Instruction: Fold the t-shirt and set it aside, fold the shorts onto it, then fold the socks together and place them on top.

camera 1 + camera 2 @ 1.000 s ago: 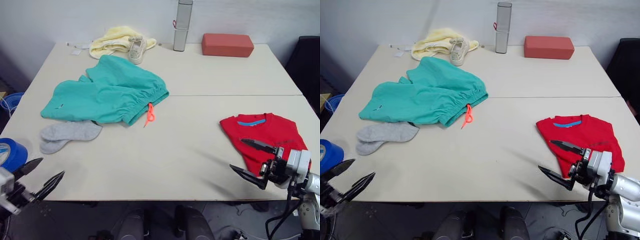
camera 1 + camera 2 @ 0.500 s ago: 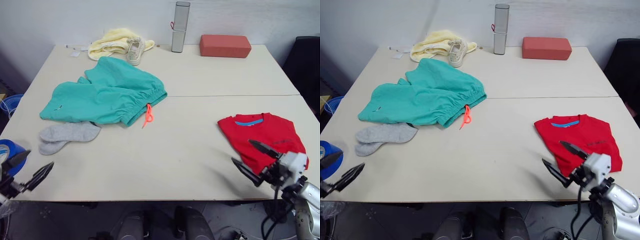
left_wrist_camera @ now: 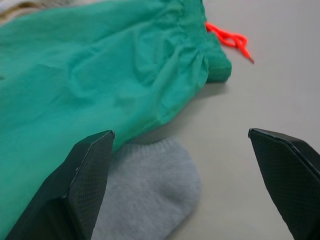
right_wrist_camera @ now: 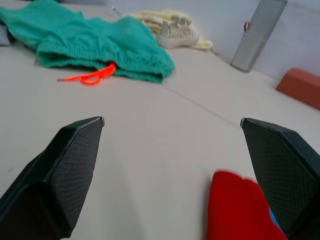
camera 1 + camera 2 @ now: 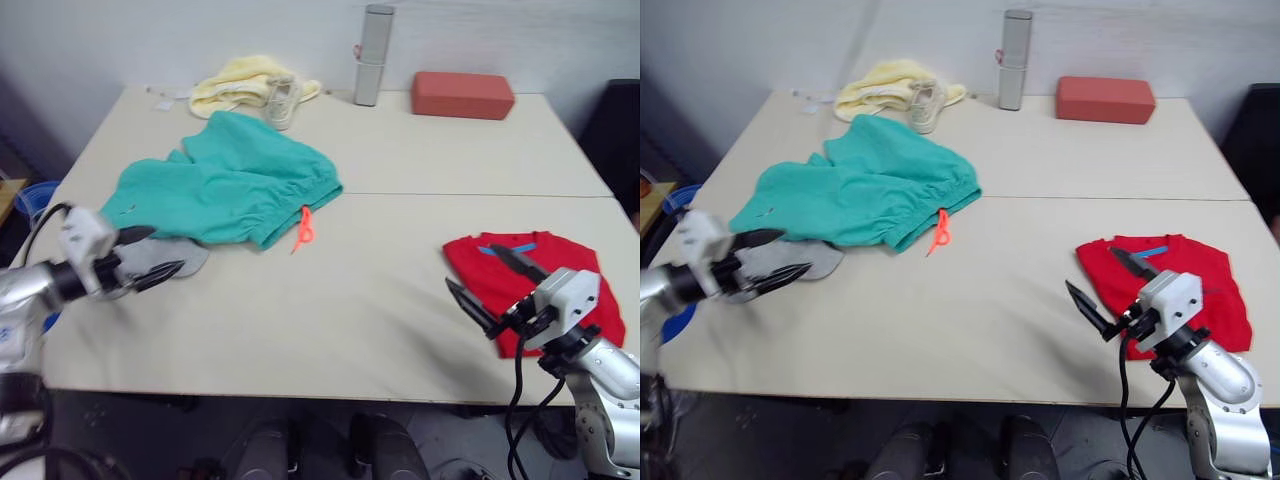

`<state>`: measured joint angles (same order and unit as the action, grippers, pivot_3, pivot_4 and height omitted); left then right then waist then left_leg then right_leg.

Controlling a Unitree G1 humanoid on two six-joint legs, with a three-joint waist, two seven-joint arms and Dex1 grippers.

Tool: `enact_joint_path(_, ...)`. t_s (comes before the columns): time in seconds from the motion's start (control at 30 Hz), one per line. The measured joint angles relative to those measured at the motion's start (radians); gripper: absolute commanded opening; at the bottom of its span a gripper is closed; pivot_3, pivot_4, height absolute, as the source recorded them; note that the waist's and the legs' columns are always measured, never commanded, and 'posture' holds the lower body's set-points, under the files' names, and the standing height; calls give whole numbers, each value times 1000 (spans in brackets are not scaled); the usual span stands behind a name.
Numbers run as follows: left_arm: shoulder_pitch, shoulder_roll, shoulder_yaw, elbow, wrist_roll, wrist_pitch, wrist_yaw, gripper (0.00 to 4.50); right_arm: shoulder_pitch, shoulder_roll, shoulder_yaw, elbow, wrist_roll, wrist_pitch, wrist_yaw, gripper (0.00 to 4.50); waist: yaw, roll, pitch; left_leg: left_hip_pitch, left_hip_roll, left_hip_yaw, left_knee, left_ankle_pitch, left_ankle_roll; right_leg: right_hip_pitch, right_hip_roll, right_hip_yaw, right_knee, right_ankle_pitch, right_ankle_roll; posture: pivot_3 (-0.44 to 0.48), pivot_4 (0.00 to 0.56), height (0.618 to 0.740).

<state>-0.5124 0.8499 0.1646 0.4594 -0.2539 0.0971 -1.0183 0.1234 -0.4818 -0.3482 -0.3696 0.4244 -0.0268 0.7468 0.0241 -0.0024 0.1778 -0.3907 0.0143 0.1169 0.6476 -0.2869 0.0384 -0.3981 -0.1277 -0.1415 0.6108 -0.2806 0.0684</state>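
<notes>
A beige table (image 5: 380, 310) against a pale wall holds the folded t-shirt (image 5: 560, 275) at 4 o'clock and the shorts (image 5: 225, 180) at 10, socks (image 5: 165, 255) just below. Left gripper (image 5: 150, 255) and right gripper (image 5: 490, 285) both gape, empty.

Beige two-part table (image 5: 420, 150), pale wall (image 5: 150, 40) behind, dark floor beneath

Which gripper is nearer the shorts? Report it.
Left. The left gripper hangs open beside the shorts, over the socks; the right gripper is open by the t-shirt.
</notes>
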Motion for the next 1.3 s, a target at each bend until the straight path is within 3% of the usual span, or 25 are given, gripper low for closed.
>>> enact_joint_path(0.07, -140, -34, -70, 127, 68, -32, 1, 4500, 5, 0, 11, -21, 19, -14, 17, 4489, 6, -2, 1, -1, 0, 1, 1, 2, 2, 0, 0, 1, -1, 1, 1, 0, 150, 740)
enact_joint_path(0.23, -334, -111, -195, 367, 183, -111, -46, 4500, 49, -3, 10, -74, 87, -13, 40, 4489, -5, -5, 2, 0, 0, 9, 1, 1, 5, -1, 4, 6, -1, 1, 6, 0, 150, 740)
enact_joint_path(0.4, -427, -166, -279, 524, 270, -193, -70, 4500, 87, -36, -2, -144, 181, 36, 53, 4489, -13, -9, 4, -1, 0, 11, 2, 0, 6, -3, 4, 8, 0, 1, 8, 0, 150, 740)
enact_joint_path(0.53, -499, -196, -328, 642, 358, -273, -12, 4500, 105, -57, -16, -166, 203, 59, 48, 4489, -10, -13, 6, -1, 0, 11, 3, -2, 9, -4, 2, 10, -1, 1, 8, 0, 150, 740)
enact_joint_path(0.63, -537, -232, -339, 699, 395, -324, 52, 3952, 109, -57, -16, -178, 203, 67, 42, 4500, 0, -13, 6, 0, 0, 11, 4, -4, 13, -4, 0, 11, 0, 1, 8, 0, 150, 740)
enact_joint_path(0.83, -577, -289, -335, 771, 413, -332, 108, 2112, 107, -57, -16, -179, 203, 71, 30, 4500, 7, -13, 6, -1, -1, 10, 6, -5, 14, -3, -2, 10, 0, 1, 8, 0, 150, 740)
enact_joint_path(1.07, -609, -333, -300, 786, 397, -298, 70, 10, 96, -109, -18, -190, 196, 95, 23, 4500, 5, -15, 7, -4, -1, 9, 8, -4, 14, -5, -1, 9, 1, 1, 8, 0, 150, 740)
enact_joint_path(1.17, -656, -386, -286, 714, 353, -204, -48, 10, 92, -196, -91, -166, 203, 116, 59, 4500, 7, -15, 8, -17, -2, 9, 17, -3, 13, -14, -1, 7, 7, 3, 11, 0, 150, 740)
enact_joint_path(1.3, -631, -477, -292, 395, 256, -2, -187, 10, 84, -233, -167, -158, 238, 141, 78, 4500, 2, -16, 9, -17, -3, 10, 20, -5, 17, -10, -1, 9, 2, 5, 16, 0, 150, 740)
